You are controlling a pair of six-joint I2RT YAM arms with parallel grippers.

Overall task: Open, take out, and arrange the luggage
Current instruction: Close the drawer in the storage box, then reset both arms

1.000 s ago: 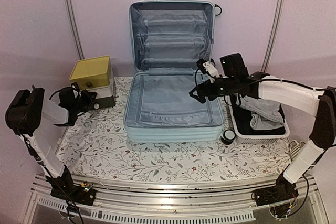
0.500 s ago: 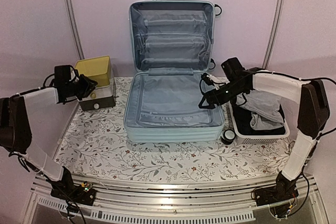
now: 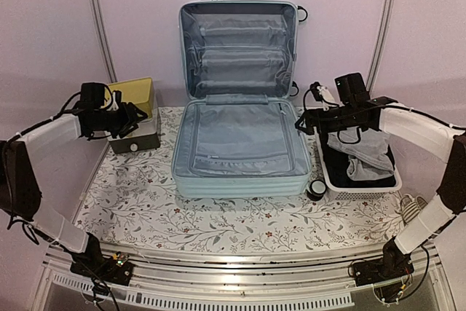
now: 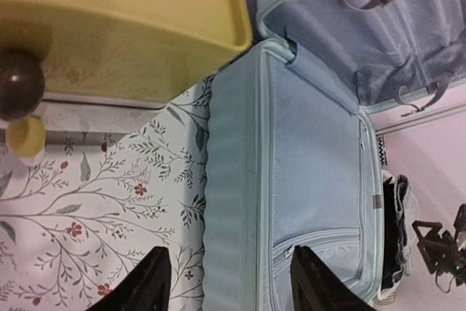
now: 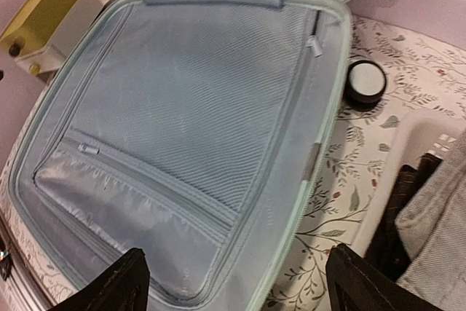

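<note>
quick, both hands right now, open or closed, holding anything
left hand: open, holding nothing
right hand: open, holding nothing

The luggage [image 3: 240,147] lies open mid-table, and its lined base can be reached from above. Its upright lid [image 3: 239,49] walls off the back. The box [image 3: 137,92] narrows the left gap. The basket [image 3: 360,189] and a wheel [image 3: 317,189] crowd the right. The table [image 3: 218,225] has room in front.
</note>
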